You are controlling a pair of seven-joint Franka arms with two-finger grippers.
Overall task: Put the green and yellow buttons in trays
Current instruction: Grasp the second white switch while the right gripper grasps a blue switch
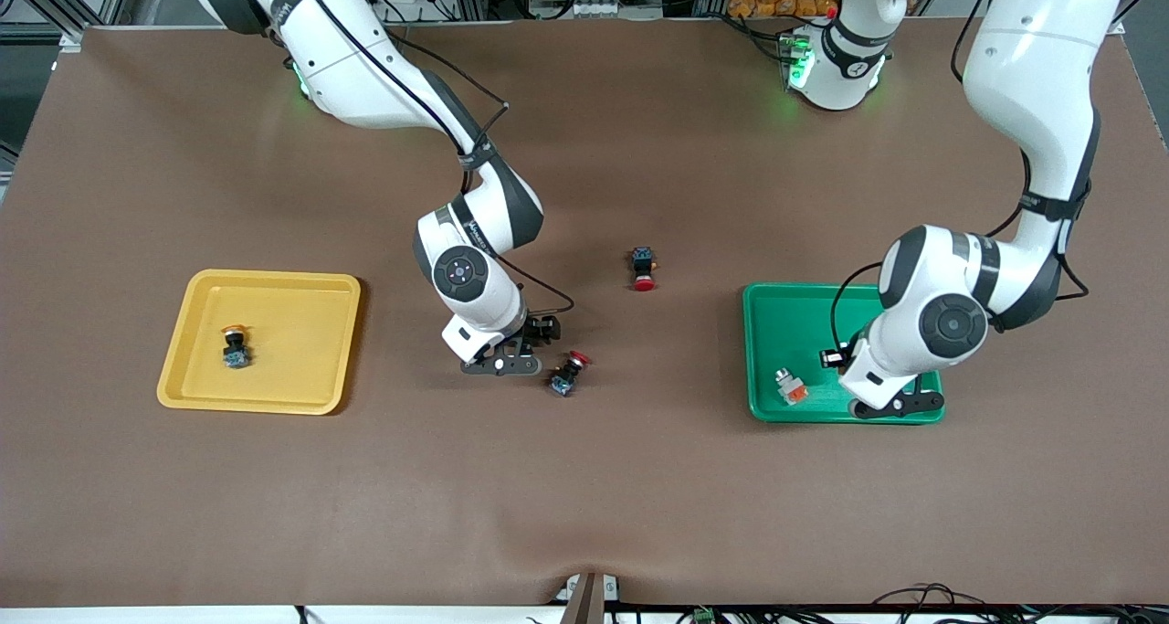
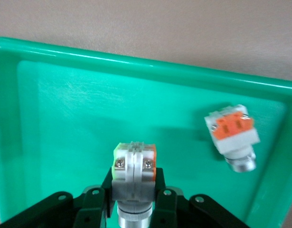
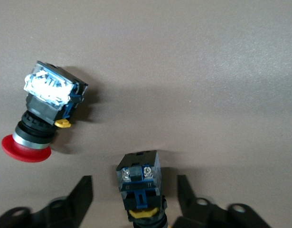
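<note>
My left gripper (image 2: 135,180) is shut on a whitish-silver button (image 2: 135,159) with a green and an orange end, held above the floor of the green tray (image 2: 65,118). A second whitish button (image 2: 233,135) with an orange end lies in that tray (image 1: 795,322). My right gripper (image 3: 134,179) is open and low over the table, its fingers either side of a yellow-capped button (image 3: 141,185) with gaps showing on both sides. In the front view the right hand (image 1: 500,365) hides that button. Another yellow-capped button (image 1: 235,345) lies in the yellow tray (image 1: 292,332).
A red-capped black button (image 1: 568,375) lies on the brown table right beside the right gripper, toward the left arm's end; it also shows in the right wrist view (image 3: 43,116). A second red-capped button (image 1: 644,269) lies mid-table, farther from the front camera.
</note>
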